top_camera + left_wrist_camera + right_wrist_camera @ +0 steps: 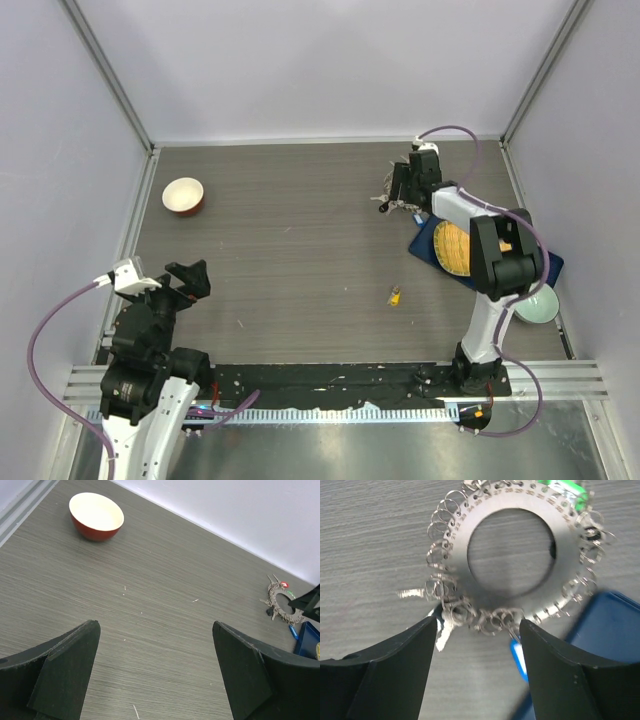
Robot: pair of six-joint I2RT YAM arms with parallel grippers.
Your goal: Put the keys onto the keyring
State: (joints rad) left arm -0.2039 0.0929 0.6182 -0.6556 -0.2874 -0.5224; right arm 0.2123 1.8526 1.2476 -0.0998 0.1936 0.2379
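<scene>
My right gripper point(477, 630) hangs with its matt black, wedge-shaped fingers point(395, 665) spread wide and closed on nothing. Between the tips lies the near rim of the keyring point(567, 560). It is a flat grey metal disc with a round central hole, tiny numbers stamped along its edge and thin wire loops bristling all round. A blue plastic tag point(518, 656) pokes out by my right finger, and a green tag point(566, 490) shows at the ring's far edge. A smooth dark blue tray point(607, 625) lies to the right; I cannot tell whether it touches the ring. Everything rests on a grey, wood-grained tabletop point(370, 530).

Well behind this gripper, toward my base, a small yellow-tagged key point(396, 296) lies alone.

My left gripper point(155, 625) is open even wider over bare table. Far ahead on its left stands a round glossy bowl point(96, 515), red outside and cream inside. The keyring lies far ahead on its right.
</scene>
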